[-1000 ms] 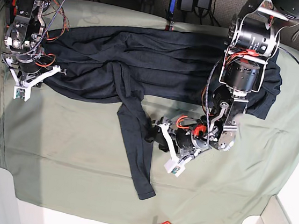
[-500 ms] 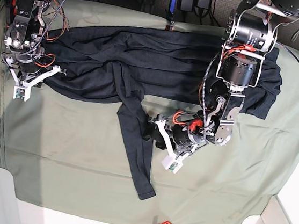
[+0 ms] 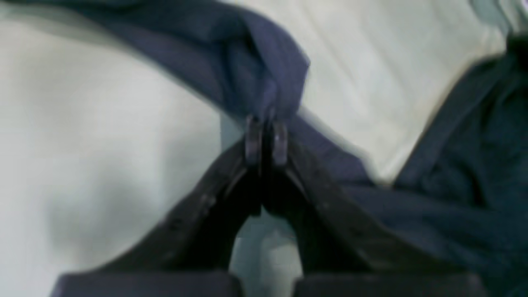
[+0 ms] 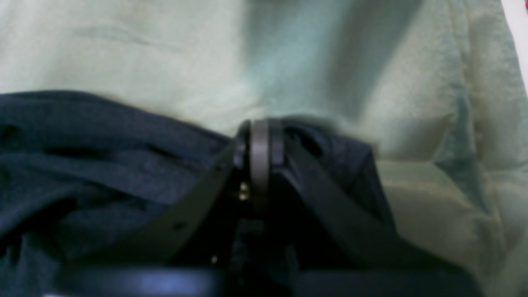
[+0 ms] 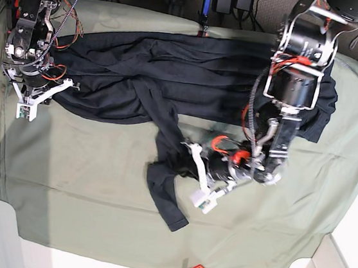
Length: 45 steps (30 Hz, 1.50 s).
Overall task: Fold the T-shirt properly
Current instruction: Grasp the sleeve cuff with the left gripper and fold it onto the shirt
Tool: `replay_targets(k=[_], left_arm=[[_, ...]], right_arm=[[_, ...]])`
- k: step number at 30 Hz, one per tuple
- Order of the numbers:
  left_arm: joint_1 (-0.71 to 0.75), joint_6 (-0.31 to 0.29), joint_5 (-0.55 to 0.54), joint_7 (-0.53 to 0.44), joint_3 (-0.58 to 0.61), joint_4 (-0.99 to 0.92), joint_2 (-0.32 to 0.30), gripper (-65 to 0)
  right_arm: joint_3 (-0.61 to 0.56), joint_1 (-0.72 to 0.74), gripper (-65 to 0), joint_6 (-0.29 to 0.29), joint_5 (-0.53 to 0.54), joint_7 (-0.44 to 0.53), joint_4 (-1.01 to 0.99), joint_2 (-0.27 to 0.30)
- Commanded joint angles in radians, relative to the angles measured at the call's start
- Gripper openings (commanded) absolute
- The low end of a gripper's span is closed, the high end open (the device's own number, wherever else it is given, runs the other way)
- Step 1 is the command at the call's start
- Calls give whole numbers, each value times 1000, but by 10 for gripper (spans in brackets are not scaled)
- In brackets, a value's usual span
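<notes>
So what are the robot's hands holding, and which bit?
Both pinch the T-shirt. The left gripper grips a bunched fold of its long sleeve. The right gripper grips the shirt's edge at the cloth's side.

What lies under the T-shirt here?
An olive cloth lies under the T-shirt and shows all around it. Whatever is beneath that cloth is covered. The left end effector pinches a sleeve fold just above it.
</notes>
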Motion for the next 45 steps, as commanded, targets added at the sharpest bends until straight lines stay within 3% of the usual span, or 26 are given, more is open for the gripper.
replay_targets(k=[1,7,9,12,16,20,24,26,29,33,35,40,45], left_arm=[[-8,-12,-60,15,-21,82,-30,-650],[218,-12,-303,195,-89,474,-233,-650],[316,-12,-330,201,-99,571,-288,-650],[455,-12,-330,201,-124,711,-316,-650],[603,-12,-328,200,-176,850,-314,-650],[669,-12,-322,200,-213,872,-307,-639],[673,-12,-297,177,-214,872,-307,-306],[673,-12,-293,146,-214,872,-307,-243],[651,-12,-269,104,-215,872,-306,-244],[572,116,-122,-1,-215,848,-271,-244],[525,149,-92,-29,-214,782,-239,-244],[360,151,-37,-33,-214,480,-135,-244],[229,151,4,-42,-193,211,-76,-244]], right_arm=[[4,12,-650,10,4,8,17,9],[4,12,-650,31,5,9,17,8],[4,12,-650,31,4,9,17,9],[4,12,-650,31,4,9,17,11],[4,12,-650,31,5,8,17,11],[4,12,-650,31,5,8,17,11],[4,12,-650,31,5,8,17,11],[4,12,-650,31,5,7,17,11],[4,12,-650,31,5,7,17,11],[4,9,-650,31,5,2,17,11],[4,-1,-650,31,5,0,17,11],[4,-12,-650,30,5,5,17,11],[4,-13,-650,31,7,11,17,11]])
